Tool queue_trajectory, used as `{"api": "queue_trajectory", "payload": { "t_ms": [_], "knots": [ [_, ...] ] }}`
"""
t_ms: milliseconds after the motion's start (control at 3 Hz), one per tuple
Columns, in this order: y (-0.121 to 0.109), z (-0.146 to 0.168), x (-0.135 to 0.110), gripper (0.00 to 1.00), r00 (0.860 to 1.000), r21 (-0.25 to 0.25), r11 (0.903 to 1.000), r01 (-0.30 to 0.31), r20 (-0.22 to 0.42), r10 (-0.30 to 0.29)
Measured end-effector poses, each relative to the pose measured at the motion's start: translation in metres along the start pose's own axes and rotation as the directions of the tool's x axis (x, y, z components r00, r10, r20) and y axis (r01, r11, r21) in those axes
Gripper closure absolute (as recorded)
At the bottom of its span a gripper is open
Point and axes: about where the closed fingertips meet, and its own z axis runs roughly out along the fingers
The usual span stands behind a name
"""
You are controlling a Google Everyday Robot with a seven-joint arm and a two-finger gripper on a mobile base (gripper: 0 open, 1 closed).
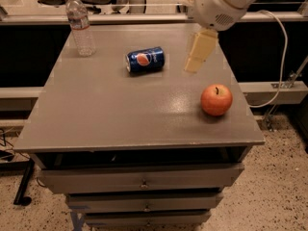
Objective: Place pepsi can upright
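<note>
The pepsi can (145, 60), blue with the round red-white-blue logo, lies on its side on the grey table top (115, 114), toward the back middle. My gripper (194, 65) hangs from the white arm (219, 4) that comes in from the upper right. It is above the table, to the right of the can and apart from it, with nothing seen in it.
A clear plastic water bottle (80, 25) stands upright at the back left corner. A red apple (216, 99) sits near the right edge. Drawers (139, 182) are below the front edge. A rail and a cable run behind and to the right.
</note>
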Motion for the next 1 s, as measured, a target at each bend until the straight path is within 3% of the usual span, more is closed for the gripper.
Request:
{"api": "queue_trajectory", "payload": {
  "t_ms": [333,1000],
  "knots": [
    [-0.018,0.032,-0.024,0.00,0.998,-0.003,0.9986,0.052,0.040,-0.052],
    [-0.041,0.114,-0.053,0.00,0.999,-0.133,0.9911,-0.006,0.044,0.012]
  ]
}}
